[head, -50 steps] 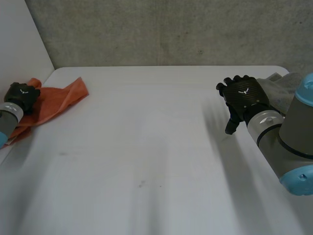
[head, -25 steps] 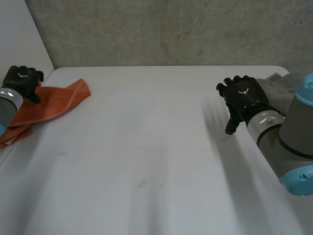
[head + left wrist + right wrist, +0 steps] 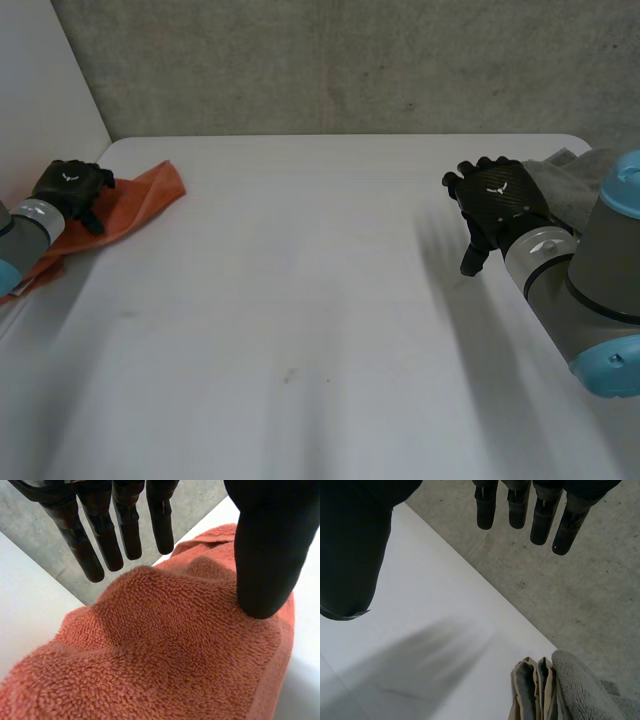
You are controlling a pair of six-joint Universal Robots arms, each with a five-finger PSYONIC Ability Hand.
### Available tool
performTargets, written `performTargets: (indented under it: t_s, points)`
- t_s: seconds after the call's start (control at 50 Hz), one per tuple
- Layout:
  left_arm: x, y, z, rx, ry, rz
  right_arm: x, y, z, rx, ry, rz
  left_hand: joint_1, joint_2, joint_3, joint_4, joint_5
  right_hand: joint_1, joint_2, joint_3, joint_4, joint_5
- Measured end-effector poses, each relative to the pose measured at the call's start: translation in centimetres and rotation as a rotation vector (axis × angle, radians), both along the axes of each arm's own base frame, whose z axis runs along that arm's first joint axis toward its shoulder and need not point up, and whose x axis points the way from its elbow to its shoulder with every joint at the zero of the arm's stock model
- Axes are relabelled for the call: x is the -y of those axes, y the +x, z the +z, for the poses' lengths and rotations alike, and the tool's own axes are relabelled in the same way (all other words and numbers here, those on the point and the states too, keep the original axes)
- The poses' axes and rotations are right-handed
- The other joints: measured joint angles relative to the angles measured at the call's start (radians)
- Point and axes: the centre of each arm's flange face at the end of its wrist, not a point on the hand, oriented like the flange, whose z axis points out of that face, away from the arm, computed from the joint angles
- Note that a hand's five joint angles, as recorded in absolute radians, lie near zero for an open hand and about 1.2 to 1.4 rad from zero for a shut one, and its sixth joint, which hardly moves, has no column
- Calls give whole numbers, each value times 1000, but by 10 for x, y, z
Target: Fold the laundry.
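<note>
Since half a second ago the left hand (image 3: pixel 70 184) has come right and nearer and now sits over the towel (image 3: pixel 135 203), while the right hand (image 3: pixel 499 196) has stayed where it was. The table (image 3: pixel 300 300) is smooth, matt white, with a rounded far-left corner. Behind it runs a rough grey concrete wall (image 3: pixel 350 60), and a plain white wall (image 3: pixel 40 80) closes the left side. The towel is orange and lies at the table's far-left edge as a long, rumpled band. Its long axis runs diagonally from near left to far right, and a free corner points right. In the left wrist view the towel (image 3: pixel 165 645) is thick looped terry, humped in soft folds, with a flat hem along one side. The left hand (image 3: pixel 265 545) is spread open, its thumb tip resting on the pile and its straight fingers (image 3: pixel 125 525) held clear above it. At the far right the right hand (image 3: pixel 350 545) hangs above bare table, fingers straight and apart, holding nothing. Just beyond it at the table's right edge lie a fleecy grey cloth (image 3: pixel 580 685) and, touching it, a thin folded tan cloth (image 3: pixel 526 692).
</note>
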Motion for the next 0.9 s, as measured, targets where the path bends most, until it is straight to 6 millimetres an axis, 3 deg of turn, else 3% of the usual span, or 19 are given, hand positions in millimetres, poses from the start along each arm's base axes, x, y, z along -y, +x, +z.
performTargets:
  t_s: [0.18,0.36,0.4,0.44,0.56,0.62,0.68,0.72,0.74,0.78,0.8,0.84,0.86,0.9]
  points:
    - [7,0,-8,0,1,-1,1,0,-3,-3,7,-3,77,67,69,76,73,0,0,0,0,0]
    - [12,1,-20,-2,20,0,2,-1,-4,-4,10,-4,468,489,476,481,462,0,0,0,0,0]
    - [13,2,-21,-2,19,6,2,-1,-5,-4,12,-4,610,689,678,685,654,0,0,0,0,0]
    - [14,2,-21,0,17,17,3,-1,-5,-5,12,-5,614,725,707,725,675,0,0,0,0,0]
    - [13,-6,1,16,-35,86,3,-2,-4,-4,10,-7,615,727,709,729,675,0,0,0,0,0]
    - [6,-25,31,0,-103,92,4,-2,-2,-1,3,-10,618,728,709,737,675,0,0,0,0,0]
    - [-12,-58,66,-60,-162,50,7,-3,2,4,-9,-16,619,732,720,738,675,0,0,0,0,0]
    - [-17,-65,73,-75,-170,39,7,-3,3,4,-10,-17,619,732,720,738,675,0,0,0,0,0]
    - [-36,-89,94,-136,-187,-8,10,-5,7,8,-20,-25,619,732,722,738,675,0,0,0,0,0]
    - [-48,-103,107,-176,-192,-39,12,-7,9,12,-27,-32,619,732,722,738,675,0,0,-1,0,0]
    - [-67,-122,122,-233,-191,-83,14,-9,12,14,-33,-38,624,732,722,738,675,0,0,-4,0,0]
    - [-76,-130,127,-259,-187,-102,16,-11,15,17,-40,-45,624,732,722,738,675,0,0,-4,0,0]
    - [-103,-156,140,-336,-165,-173,20,-15,20,22,-54,-57,627,734,726,739,675,0,0,-4,0,0]
    - [-126,-178,146,-396,-137,-232,23,-18,25,27,-66,-68,630,734,726,739,675,0,0,-4,0,0]
